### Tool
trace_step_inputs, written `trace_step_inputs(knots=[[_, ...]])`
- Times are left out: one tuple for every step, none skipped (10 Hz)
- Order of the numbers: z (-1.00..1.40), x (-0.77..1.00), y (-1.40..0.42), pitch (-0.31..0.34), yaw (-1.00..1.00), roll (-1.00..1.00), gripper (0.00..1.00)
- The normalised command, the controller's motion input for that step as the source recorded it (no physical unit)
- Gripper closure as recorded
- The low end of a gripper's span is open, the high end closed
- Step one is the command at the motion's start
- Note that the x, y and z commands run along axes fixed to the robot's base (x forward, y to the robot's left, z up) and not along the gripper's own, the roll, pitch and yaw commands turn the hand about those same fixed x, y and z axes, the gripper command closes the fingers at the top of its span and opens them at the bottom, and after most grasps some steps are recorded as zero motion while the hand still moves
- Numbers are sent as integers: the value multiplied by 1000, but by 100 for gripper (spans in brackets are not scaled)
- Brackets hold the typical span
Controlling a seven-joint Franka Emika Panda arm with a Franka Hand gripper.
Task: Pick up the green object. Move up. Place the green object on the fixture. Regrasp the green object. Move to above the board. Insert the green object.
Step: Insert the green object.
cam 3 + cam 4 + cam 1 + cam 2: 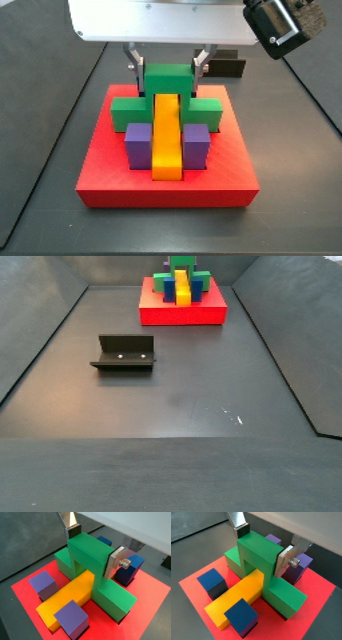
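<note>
Two silver fingers (pixel 120 563) of the end effector (pixel 93 547) pinch the raised top of the green object (pixel 90 554) in both wrist views; its lower arms are still above the red board (pixel 143 587), crossing the yellow bar (pixel 67 597). Purple and blue blocks (pixel 212 582) crowd close around it. In a side view, two purple blocks (pixel 139 146) flank the yellow bar ahead of the green object, which is not yet fully seated. Another side view shows the fixture (pixel 123 354) on the dark floor, well apart from the board.
</note>
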Motion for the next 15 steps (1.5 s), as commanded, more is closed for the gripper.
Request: trace_step_inputs(knots=[[-106,106,0,-60,-77,-10,100],[-97,146,26,-49,-111,-13,100],[-86,151,0,-46,-126,-3,100],[-43,163,0,-27,-151,0,100],[-6,157,0,-4,-160,0,100],[-3,11,0,0,-100,26,100],[-86,-3,0,-7,0,39,100],[-211,-34,-43,-39,54,30,100],[-271,-31,-26,-61,40,0,100],[-314,-63,-23,-84,26,0,100],[-409,-37,-43,-104,9,0,100],[-483,0,-109,-130,0,49,100],[-537,0,-6,-124,0,47,100],[-514,0,0,-123,0,70,100],[-497,-69,0,-119,0,126,100]])
